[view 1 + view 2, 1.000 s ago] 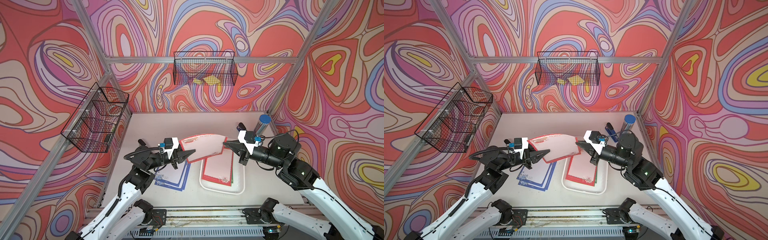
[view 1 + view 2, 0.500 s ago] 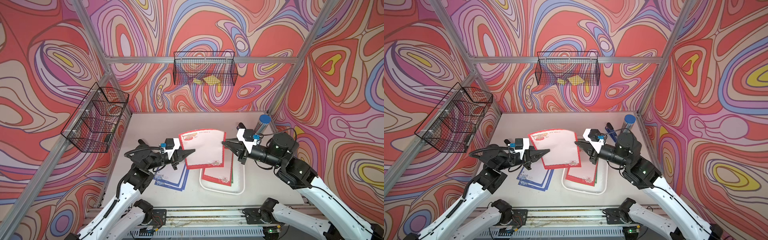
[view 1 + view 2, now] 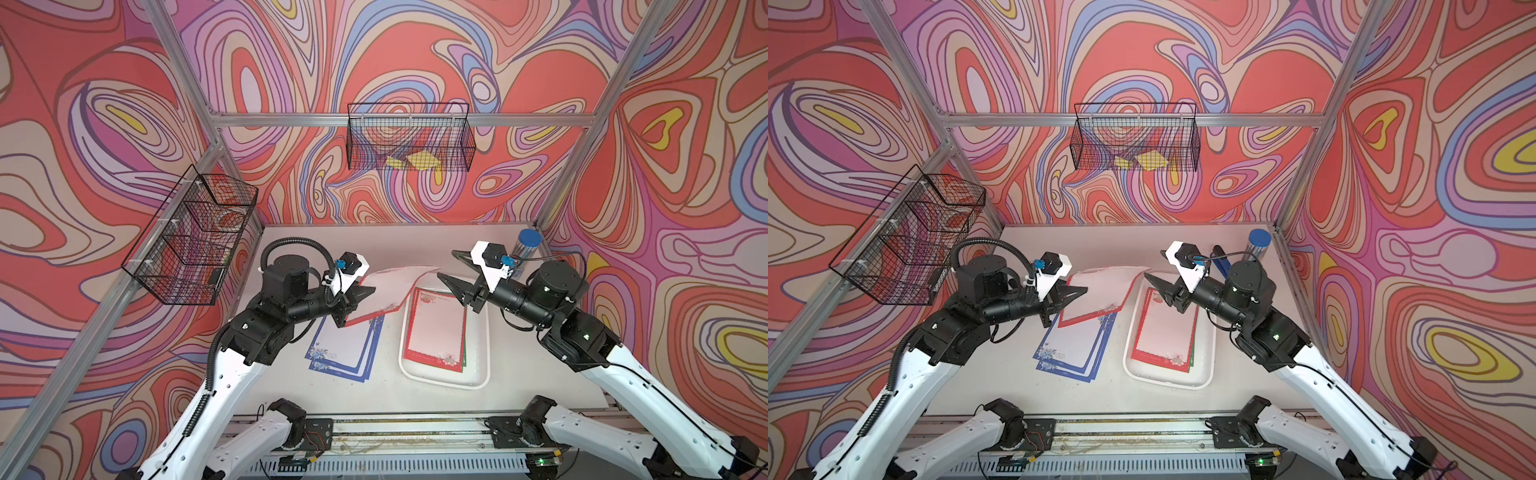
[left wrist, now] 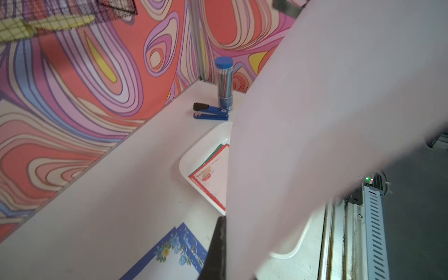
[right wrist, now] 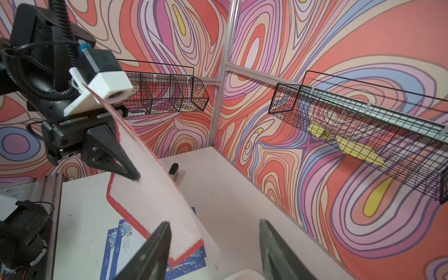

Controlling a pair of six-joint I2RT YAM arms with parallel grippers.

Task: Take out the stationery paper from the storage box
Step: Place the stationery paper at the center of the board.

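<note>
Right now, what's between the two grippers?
The red-bordered sheet: the left gripper grips one edge, and its free end reaches toward the open right gripper. Top and right wrist views show it.

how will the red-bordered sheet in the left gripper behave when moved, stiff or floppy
Probably floppy: held at one edge by the left gripper, the sheet bows in a curve. Likely very light, so it may flutter or swing if moved fast. Pinched only near an edge, it could slip or crease.

Both arms reach inward, facing each other. The left pincer (image 3: 368, 293) is clamped tight; the right pincer (image 3: 446, 264) has its jaws apart.
</note>
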